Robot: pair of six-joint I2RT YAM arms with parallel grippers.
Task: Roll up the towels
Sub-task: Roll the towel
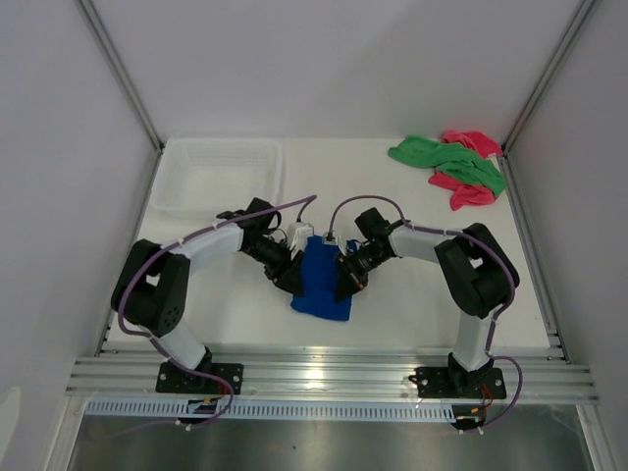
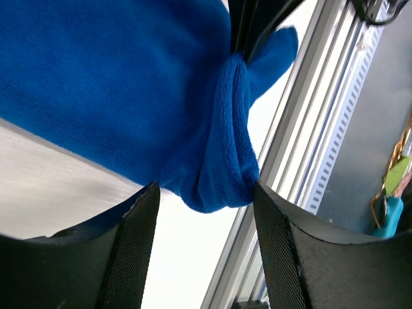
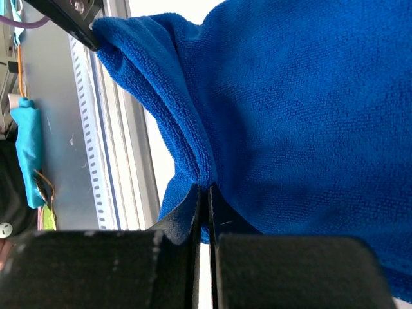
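Only the overhead view shows the green towel (image 1: 449, 157) and pink towel (image 1: 472, 140). The right gripper (image 3: 204, 194) pinches the blue towel (image 3: 302, 116); the left gripper (image 2: 205, 188) gapes around its bunched corner.

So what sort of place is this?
Probably a robot test cell: two arms bolted to an aluminium rail, handling a blue towel, on a white table walled by plain panels.

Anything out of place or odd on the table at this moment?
Yes. The blue towel sits bunched and crooked at centre, one edge pinched in the right gripper. The green towel and pink towel lie tangled in a heap in the far right corner.
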